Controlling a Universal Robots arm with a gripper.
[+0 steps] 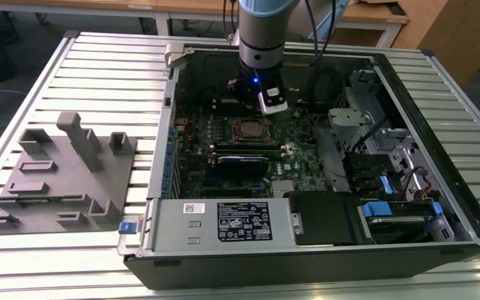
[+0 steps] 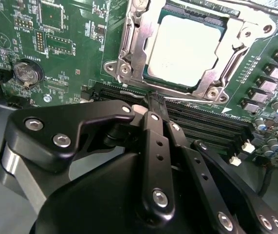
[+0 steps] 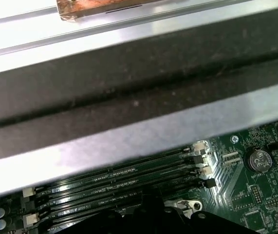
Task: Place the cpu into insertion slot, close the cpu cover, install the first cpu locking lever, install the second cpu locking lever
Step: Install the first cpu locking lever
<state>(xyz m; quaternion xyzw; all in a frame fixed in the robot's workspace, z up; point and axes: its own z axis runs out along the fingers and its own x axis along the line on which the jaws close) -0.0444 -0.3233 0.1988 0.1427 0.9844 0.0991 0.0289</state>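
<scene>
Exterior view: tool hangs inside the open computer case on the worktop, just on the far side of the insertion slot. Second wrist view: tool clenched, fingers together, nothing visible between them, tips over the memory slots. The cpu sits in the slot just ahead, with the cpu cover flat around it. First wrist view: memory slots, coin cell.

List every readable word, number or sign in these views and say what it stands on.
Black label on the power-supply box: white print, too small to read.
White sticker beside it: too small to read.
Motherboard lettering in the second wrist view: too blurred to read.
Coin battery: no legible marking.
</scene>
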